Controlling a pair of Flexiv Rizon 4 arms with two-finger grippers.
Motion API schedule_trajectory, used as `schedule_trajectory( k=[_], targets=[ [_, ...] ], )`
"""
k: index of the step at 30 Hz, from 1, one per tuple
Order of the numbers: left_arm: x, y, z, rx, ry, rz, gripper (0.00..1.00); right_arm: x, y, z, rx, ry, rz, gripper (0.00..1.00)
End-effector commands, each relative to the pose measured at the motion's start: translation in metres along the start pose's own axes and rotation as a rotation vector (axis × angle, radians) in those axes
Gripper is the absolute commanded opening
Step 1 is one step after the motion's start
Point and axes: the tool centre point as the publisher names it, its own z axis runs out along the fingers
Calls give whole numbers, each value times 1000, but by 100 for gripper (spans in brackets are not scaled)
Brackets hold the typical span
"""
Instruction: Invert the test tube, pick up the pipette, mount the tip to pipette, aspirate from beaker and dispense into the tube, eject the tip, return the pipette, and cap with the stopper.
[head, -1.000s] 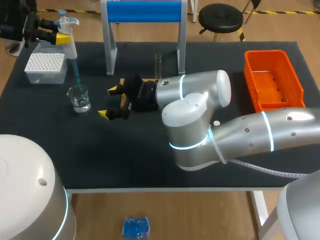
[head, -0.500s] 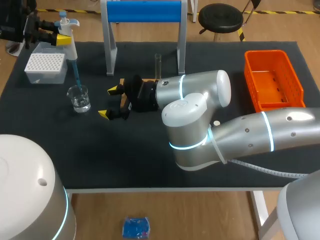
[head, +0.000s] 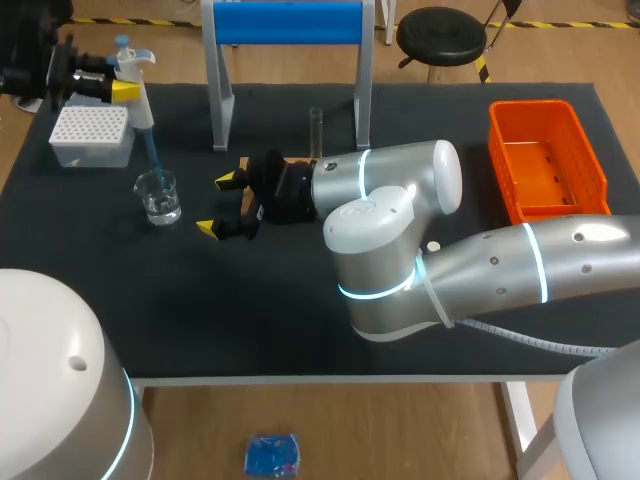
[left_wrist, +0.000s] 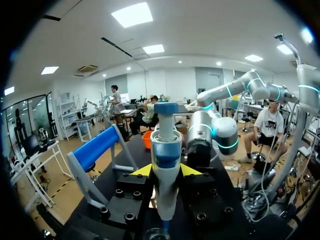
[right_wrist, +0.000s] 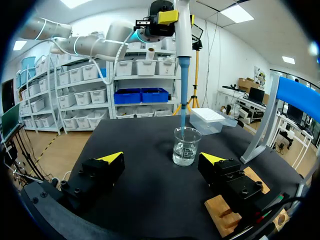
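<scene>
Black table (head: 200, 300): beaker (head: 158, 196), tip rack (head: 92, 133), orange bin (head: 545, 160)

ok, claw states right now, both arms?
Left claw: closed on the pipette.
Right claw: open, holding nothing.

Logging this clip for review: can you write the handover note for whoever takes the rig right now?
Left gripper: shut on the pipette, blue tip mounted and reaching down into the beaker.
Right gripper: open, empty, facing the beaker.
Test tube stands upright near the blue-topped frame; tip box behind the beaker.
Done: pipette picked up, tip mounted. Left: aspirate, dispense into tube, eject tip, return pipette, cap.
</scene>
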Motion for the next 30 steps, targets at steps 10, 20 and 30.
schedule_trajectory(
  k=[10,20,30],
  targets=[
    [-13,15,-6,5,-8,11,0,0,-1,1,-6,-1,0,100],
    [-22,24,-9,3,-14,10,0,0,-1,1,-6,-1,0,100],
    [-22,39,-1,22,-12,-13,0,0,-1,1,-6,-1,0,100]
  ],
)
